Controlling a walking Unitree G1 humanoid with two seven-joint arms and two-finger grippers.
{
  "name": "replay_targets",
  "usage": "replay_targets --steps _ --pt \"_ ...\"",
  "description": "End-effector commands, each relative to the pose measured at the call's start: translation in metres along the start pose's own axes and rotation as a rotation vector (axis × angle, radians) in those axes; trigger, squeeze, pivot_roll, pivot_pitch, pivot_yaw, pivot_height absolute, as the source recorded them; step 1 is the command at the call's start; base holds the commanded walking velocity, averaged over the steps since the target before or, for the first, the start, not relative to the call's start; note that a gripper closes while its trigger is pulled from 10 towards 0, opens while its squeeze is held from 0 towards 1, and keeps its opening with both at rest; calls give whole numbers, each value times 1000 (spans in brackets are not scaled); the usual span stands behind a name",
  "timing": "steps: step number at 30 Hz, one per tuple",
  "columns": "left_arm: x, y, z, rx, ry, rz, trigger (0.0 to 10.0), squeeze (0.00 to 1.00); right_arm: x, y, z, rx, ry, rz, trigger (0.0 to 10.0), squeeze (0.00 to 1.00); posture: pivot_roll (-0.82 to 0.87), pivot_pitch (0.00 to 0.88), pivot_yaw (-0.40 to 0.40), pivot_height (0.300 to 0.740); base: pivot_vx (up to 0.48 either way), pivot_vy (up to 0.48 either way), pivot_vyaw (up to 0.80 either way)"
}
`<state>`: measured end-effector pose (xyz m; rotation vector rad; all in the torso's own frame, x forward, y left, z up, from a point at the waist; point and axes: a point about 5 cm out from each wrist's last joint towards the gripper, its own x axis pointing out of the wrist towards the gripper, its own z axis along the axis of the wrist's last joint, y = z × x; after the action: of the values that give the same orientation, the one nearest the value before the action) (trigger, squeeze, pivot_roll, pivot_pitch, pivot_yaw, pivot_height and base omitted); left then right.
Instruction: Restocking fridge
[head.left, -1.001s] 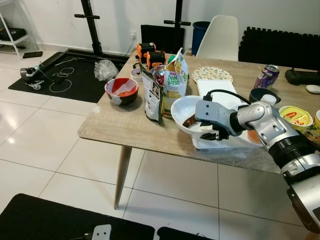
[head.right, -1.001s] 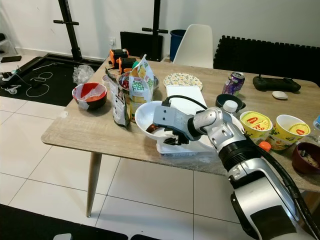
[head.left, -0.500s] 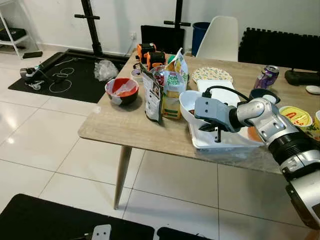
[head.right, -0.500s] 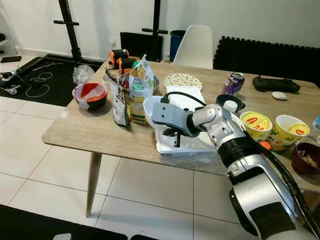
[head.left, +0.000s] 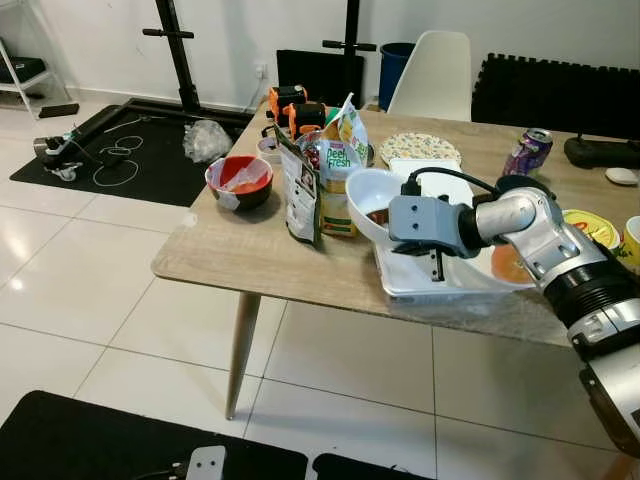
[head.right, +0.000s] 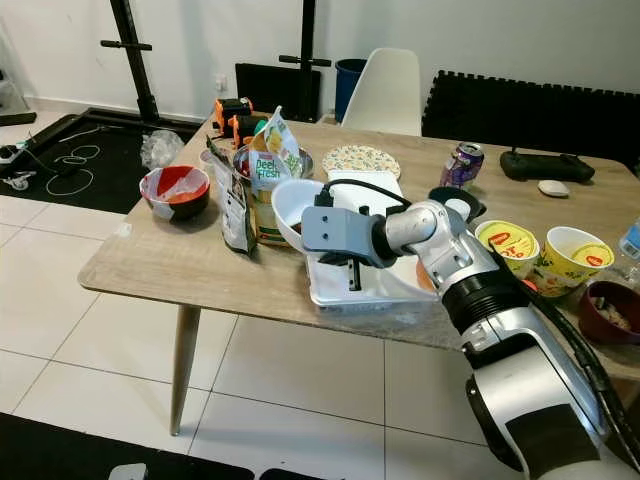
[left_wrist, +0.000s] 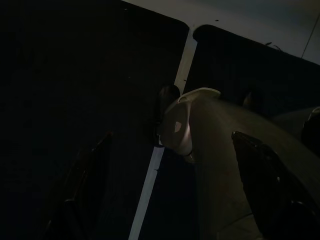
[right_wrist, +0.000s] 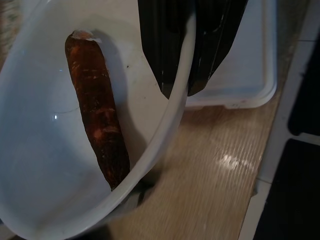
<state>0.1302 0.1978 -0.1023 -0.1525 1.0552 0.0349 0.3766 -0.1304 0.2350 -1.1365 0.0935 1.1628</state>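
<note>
My right gripper (head.left: 430, 268) is shut on the rim of a white bowl (head.left: 365, 195), holding it tilted above a white tray (head.left: 455, 288) on the wooden table (head.left: 230, 260). A long brown root vegetable (right_wrist: 100, 120) lies inside the bowl. In the right wrist view the two black fingers (right_wrist: 162, 55) pinch the rim, with the tray and the table edge beyond. My left arm hangs idle; its gripper (left_wrist: 172, 136) is open above a dark floor mat.
Snack bags (head.left: 325, 170) stand just left of the bowl, with a red bowl (head.left: 240, 180) further left. A purple can (head.left: 528, 152), yellow cups (head.left: 590, 228) and a white chair (head.left: 430, 70) lie behind and to the right. The table's near edge runs below the tray.
The right gripper has raised the bowl off the tray and tipped it more upright, toward the snack bags. The camera has shifted slightly.
</note>
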Motion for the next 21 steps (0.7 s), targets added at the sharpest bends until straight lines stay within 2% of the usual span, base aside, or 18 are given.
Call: replay_targets --steps 1,5,14,20,21 --pt "0 -5 -7 0 24 -9 10000 0 -9 -11 9 -48 -24 -46 0 0 -5 52 -75 740 0 0 0" --pt "1 -7 -6 -2 23 -13 10000 0 -22 -20 18 -131 -23 -61 0 0 -4 53 -77 740 0 0 0" --pt "1 -8 -6 -5 23 -15 10000 0 -49 -27 26 -180 -20 -44 0 0 -8 46 -74 740 0 0 0" --pt "2 -10 -3 -6 17 -17 10000 0 -72 -19 48 -199 -175 34 0 0 -7 39 -73 740 0 0 0" --pt "2 -9 -3 -4 16 -16 10000 0 -75 -15 53 -211 -200 55 9686 0 -7 39 -73 740 0 0 0"
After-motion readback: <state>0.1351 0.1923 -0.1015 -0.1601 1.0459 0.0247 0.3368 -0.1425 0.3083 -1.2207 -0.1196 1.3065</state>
